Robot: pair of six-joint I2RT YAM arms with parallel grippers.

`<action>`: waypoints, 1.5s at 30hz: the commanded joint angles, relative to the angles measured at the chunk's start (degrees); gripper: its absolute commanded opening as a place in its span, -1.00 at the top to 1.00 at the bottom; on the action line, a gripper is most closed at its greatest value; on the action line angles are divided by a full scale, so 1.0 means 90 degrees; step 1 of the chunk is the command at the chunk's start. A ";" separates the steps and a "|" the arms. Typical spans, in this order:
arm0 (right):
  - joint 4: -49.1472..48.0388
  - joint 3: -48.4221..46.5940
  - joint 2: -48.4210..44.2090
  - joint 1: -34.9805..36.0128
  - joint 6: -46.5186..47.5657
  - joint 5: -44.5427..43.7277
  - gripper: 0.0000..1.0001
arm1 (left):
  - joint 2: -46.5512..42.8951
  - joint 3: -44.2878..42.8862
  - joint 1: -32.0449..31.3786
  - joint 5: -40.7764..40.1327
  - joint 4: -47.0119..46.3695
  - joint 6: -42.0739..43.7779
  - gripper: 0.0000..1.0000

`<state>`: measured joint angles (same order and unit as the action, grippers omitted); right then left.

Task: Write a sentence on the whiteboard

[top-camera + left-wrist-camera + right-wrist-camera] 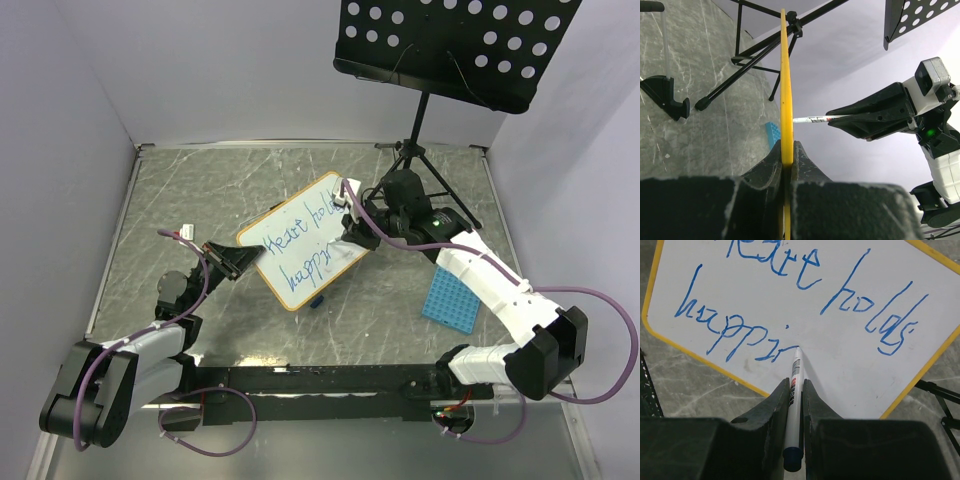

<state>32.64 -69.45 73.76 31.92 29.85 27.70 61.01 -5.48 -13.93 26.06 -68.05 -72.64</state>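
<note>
The whiteboard (300, 240), white with a thin orange frame, stands tilted at the table's middle. My left gripper (243, 262) is shut on its left edge; in the left wrist view the yellow frame (785, 90) runs edge-on between the fingers. The sentence (805, 305) reads in blue "heart holds" above "happi" with one more unfinished letter. My right gripper (350, 222) is shut on a white marker (795, 385). The marker tip touches the board at the end of the lower line. The marker also shows in the left wrist view (812, 119).
A black perforated music stand (450, 45) on a tripod (415, 160) rises behind the board. A blue grid tray (450, 298) lies at the right, beside the right arm. A small dark blue item (317, 301) lies under the board's near edge.
</note>
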 commanded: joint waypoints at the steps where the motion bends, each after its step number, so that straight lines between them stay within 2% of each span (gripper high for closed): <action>1: -0.0160 -0.0184 -0.0051 -0.0070 -0.0045 -0.0207 1.00 | -0.0109 -0.0163 -0.0005 0.0043 -0.1091 -0.0239 0.98; 31: 0.1031 -0.0428 0.0037 -0.0070 0.0512 0.0125 1.00 | -0.0070 -0.0114 -0.0005 0.0044 -0.1140 -0.0229 0.98; 37: 0.1012 -0.0467 0.0037 -0.0080 0.0483 0.0047 1.00 | -0.0080 -0.0105 -0.0005 0.0043 -0.1130 -0.0220 0.98; 45: 0.0573 -0.0516 -0.0343 -0.0207 0.0190 0.0544 1.00 | -0.0158 -0.0075 0.0005 0.0034 -0.1062 -0.0210 0.98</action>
<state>40.95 -71.16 73.76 31.20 33.34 30.02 61.65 -5.48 -13.96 26.17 -68.14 -72.71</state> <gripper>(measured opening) 0.187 0.061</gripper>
